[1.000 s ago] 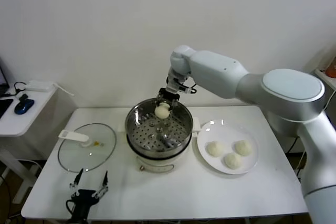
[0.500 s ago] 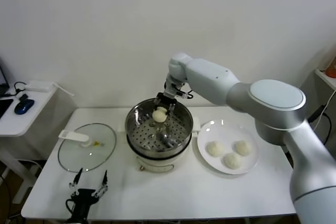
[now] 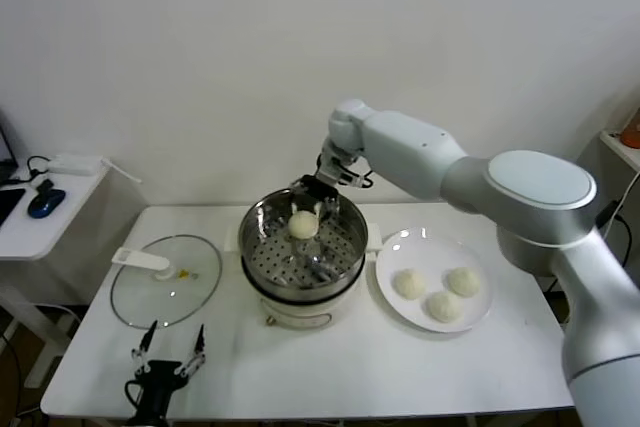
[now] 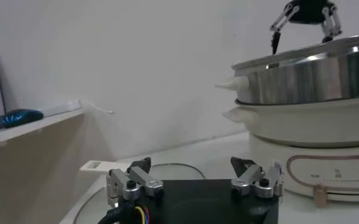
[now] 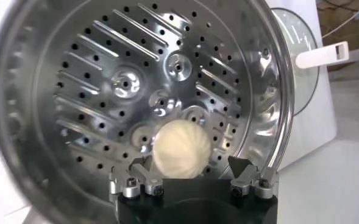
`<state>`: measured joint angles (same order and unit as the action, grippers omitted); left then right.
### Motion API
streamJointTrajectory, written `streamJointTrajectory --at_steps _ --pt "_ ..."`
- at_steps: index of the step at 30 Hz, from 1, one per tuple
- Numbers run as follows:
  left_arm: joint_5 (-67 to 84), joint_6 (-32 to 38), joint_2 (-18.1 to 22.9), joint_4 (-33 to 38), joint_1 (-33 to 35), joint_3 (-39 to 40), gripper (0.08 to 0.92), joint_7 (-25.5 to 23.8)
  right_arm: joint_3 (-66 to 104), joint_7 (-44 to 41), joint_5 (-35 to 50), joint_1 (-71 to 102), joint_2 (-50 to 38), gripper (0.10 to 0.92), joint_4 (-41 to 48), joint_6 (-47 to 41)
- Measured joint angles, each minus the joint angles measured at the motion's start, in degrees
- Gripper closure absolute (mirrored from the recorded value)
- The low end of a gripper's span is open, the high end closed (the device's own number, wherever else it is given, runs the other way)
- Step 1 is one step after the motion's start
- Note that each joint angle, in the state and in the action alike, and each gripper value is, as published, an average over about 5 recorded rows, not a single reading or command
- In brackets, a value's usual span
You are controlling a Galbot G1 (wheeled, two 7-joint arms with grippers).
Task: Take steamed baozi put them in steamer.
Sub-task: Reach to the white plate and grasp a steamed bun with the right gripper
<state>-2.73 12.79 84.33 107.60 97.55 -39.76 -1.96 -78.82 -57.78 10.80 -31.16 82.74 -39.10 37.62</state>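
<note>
One baozi [image 3: 303, 224] lies on the perforated tray of the steamer [image 3: 250, 247], toward its far side. My right gripper [image 3: 319, 190] hovers just above it at the steamer's far rim, open and empty. In the right wrist view the baozi [image 5: 178, 148] sits on the steamer tray [image 5: 124, 79] between the spread fingers of my right gripper [image 5: 190, 163], apart from them. Three more baozi [image 3: 409, 284] [image 3: 463, 281] [image 3: 443, 306] sit on the white plate [image 3: 400, 247] to the right. My left gripper [image 3: 168, 347] is parked open at the table's front left.
The glass lid [image 3: 165, 280] with a white handle lies flat left of the steamer, just beyond my left gripper [image 4: 191, 176]. The steamer [image 4: 307, 79] also shows in the left wrist view. A side table with a blue mouse [image 3: 45, 202] stands at far left.
The right gripper opened. The baozi it held dropped onto the tray. The left arm has not moved.
</note>
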Motion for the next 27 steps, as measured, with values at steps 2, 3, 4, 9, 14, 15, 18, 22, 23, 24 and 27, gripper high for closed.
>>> streamJointTrajectory --at_steps 2,3,4,9,14,15,18,22,23,24,27 --pt "0.0 0.0 0.0 0.0 0.1 0.0 0.177 0.0 -2.1 -0.9 4.3 -1.8 -1.0 0.203 -0.9 -1.7" --pt "0.0 0.0 0.0 0.0 0.2 -0.1 0.177 0.0 -3.3 -1.3 6.5 -2.8 -1.6 0.203 -1.4 -2.9" --pt "0.0 -0.1 0.0 0.0 0.2 -0.1 0.177 0.0 -4.5 -1.6 8.8 -3.8 -2.1 0.203 -2.0 -4.3" --pt "0.0 0.0 0.0 -0.4 0.2 -0.3 0.177 0.0 -10.7 -3.2 19.5 -9.1 -5.1 0.203 -5.3 -13.6" --pt "0.0 0.0 -0.1 -0.5 0.2 -0.1 0.177 0.0 -16.9 -4.4 27.2 -14.0 -8.3 0.203 -9.5 -23.2" --pt "0.0 0.0 -0.1 -0.5 0.2 -0.1 0.177 0.0 -18.2 -4.5 28.5 -14.9 -9.1 0.203 -10.6 -24.9" --pt "0.0 0.0 -0.1 -0.6 0.1 0.0 0.177 0.0 -21.7 -4.7 31.4 -16.7 -11.3 0.203 -14.1 -29.6" --pt "0.0 0.1 -0.2 -0.9 0.0 0.2 0.177 -0.1 -25.0 -4.6 33.7 -17.8 -14.3 0.203 -18.5 -34.6" --pt "0.0 0.1 -0.2 -1.0 0.0 0.2 0.177 -0.1 -25.6 -4.4 34.0 -17.9 -15.0 0.203 -19.5 -35.6" --pt "0.0 0.2 -0.2 -1.1 0.0 0.3 0.177 -0.1 -26.1 -4.2 34.3 -17.9 -15.6 0.203 -20.4 -36.6" --pt "0.0 0.3 -0.3 -1.3 0.0 0.3 0.177 -0.1 -27.2 -3.4 34.8 -17.4 -17.3 0.203 -22.5 -39.2"
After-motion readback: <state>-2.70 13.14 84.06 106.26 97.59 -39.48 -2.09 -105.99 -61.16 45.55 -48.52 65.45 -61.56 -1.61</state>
